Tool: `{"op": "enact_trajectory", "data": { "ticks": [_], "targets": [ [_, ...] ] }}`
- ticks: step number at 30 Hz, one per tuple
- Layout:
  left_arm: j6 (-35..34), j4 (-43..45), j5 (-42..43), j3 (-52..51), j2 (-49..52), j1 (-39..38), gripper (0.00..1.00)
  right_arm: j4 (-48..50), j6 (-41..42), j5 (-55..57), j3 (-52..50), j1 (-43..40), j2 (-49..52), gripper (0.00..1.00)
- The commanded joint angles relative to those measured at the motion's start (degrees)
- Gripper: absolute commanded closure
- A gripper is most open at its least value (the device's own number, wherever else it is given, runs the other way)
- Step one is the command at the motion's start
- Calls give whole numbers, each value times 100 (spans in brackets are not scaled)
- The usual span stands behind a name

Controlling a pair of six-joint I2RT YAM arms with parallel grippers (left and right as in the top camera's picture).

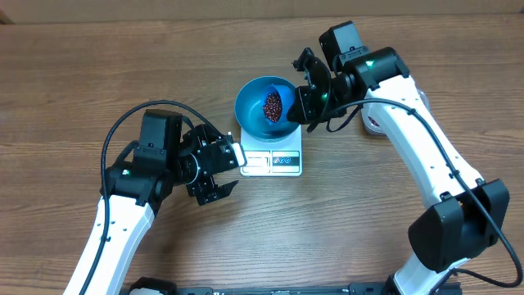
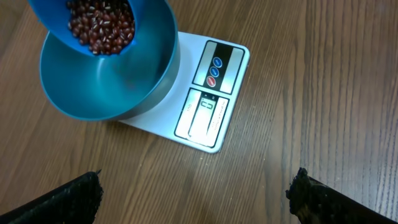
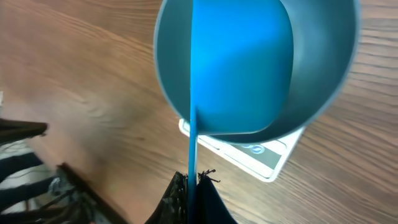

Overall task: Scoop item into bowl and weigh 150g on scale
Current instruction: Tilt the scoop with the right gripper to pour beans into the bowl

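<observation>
The overhead camera looks straight down on the table [image 1: 65, 65] from well above. The left wrist camera looks down at close range on the scale [image 2: 214, 93] and bowl [image 2: 118, 87]. The right wrist camera, closer still, looks down into the same bowl. All three views share both.
</observation>
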Motion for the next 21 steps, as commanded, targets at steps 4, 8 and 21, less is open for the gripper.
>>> {"op": "enact_trajectory", "data": {
  "ticks": [4, 8, 21],
  "targets": [
    [-59, 0, 46, -31, 33, -39, 1, 146, 68, 437, 188, 160, 15, 96],
    [-59, 0, 46, -31, 33, -39, 0, 186, 85, 667, 188, 234, 15, 96],
    [-59, 0, 46, -31, 33, -39, 1, 315, 70, 1379, 188, 505, 15, 96]
  ]
}}
